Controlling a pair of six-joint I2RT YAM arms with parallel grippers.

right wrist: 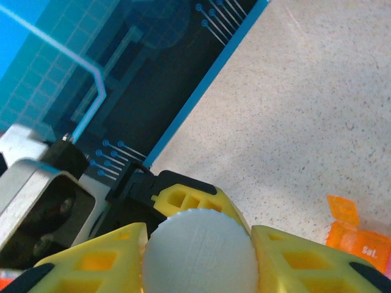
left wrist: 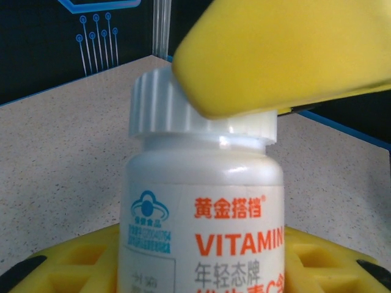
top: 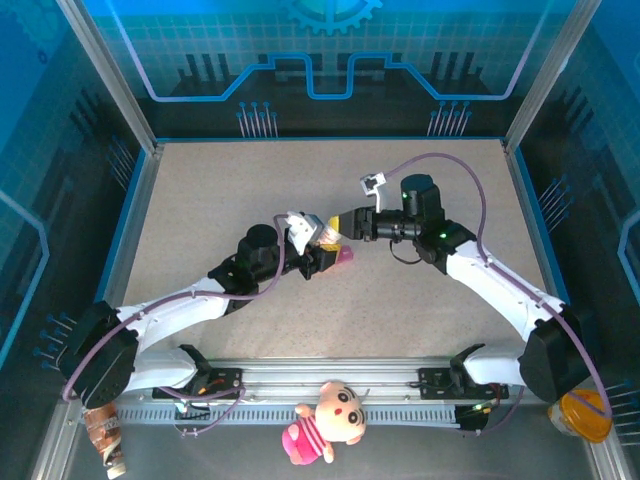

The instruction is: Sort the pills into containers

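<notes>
Both arms meet near the middle of the table (top: 220, 200). The left gripper (top: 318, 255) has its yellow fingers (left wrist: 79, 262) closed on the body of a white vitamin bottle (left wrist: 201, 201), held upright. The right gripper (top: 335, 228) reaches in from the right, its fingers (right wrist: 293, 256) pressed to either side of the bottle's ribbed white cap (right wrist: 198, 253). From the left wrist, one of those fingers covers the cap's upper right part. The containers (right wrist: 357, 239) lie on the tabletop just beside the two grippers, apart from the bottle. The orange part shows at the lower right of the right wrist view, with small lettering on one box, and a pink end (top: 345, 255) peeks out beside the left gripper from above. Whether any lid is open I cannot tell. A purple cable (top: 470, 170) loops high over the right arm. Off the speckled surface, in front of the arm bases, lie a plush doll (top: 325, 420), a jar with an orange lid (top: 583, 415) at the right corner, and a brown striped thing (top: 105, 440) at the left corner, too small to identify. A metal rail (top: 330, 385) runs along the near edge between the bases. The far half of the table and both its sides are bare, bounded by a blue rim and patterned blue walls.
</notes>
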